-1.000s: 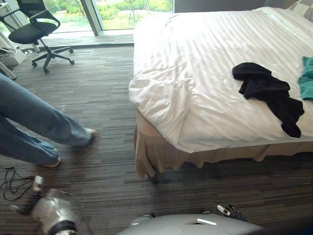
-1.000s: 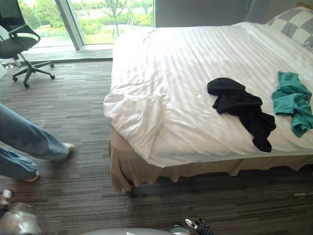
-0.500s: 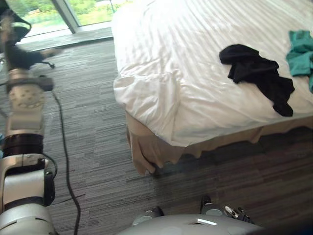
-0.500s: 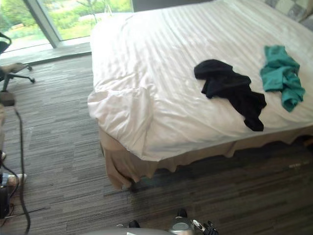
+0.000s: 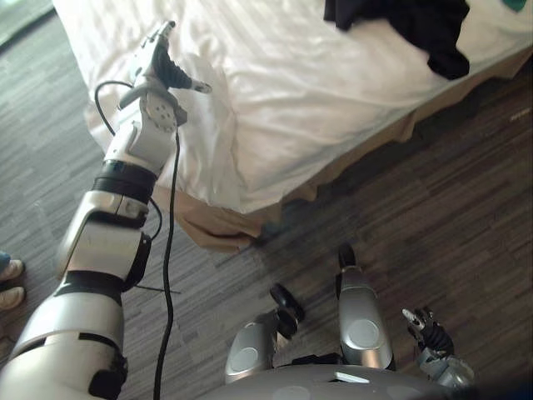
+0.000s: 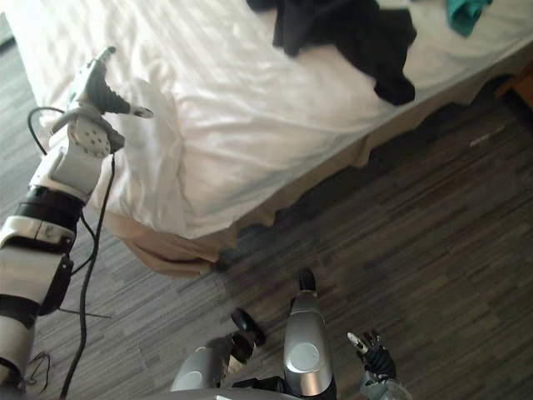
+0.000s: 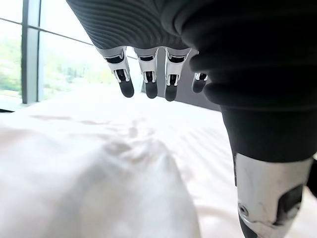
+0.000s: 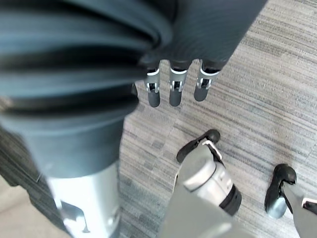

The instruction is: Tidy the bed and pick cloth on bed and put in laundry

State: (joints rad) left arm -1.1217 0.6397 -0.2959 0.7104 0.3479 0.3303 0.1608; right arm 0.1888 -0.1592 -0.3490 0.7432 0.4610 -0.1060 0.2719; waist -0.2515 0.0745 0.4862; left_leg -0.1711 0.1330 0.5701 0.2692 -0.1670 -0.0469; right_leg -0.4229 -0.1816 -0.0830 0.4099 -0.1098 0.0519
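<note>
My right hand (image 8: 170,91) hangs low over the grey striped carpet (image 5: 450,192), fingers loose and straight, holding nothing. Left hand (image 5: 156,67) is up over the near left corner of the white striped-duvet bed (image 5: 283,92), fingers straight, empty too. The crumpled black cloth (image 5: 420,25) lies far right on the bed, with a teal cloth (image 6: 463,12) just past it

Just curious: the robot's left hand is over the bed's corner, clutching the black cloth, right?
Not clutching: the left hand is over the corner of the bed but open and empty, as the left wrist view shows; the black cloth lies apart on it.
</note>
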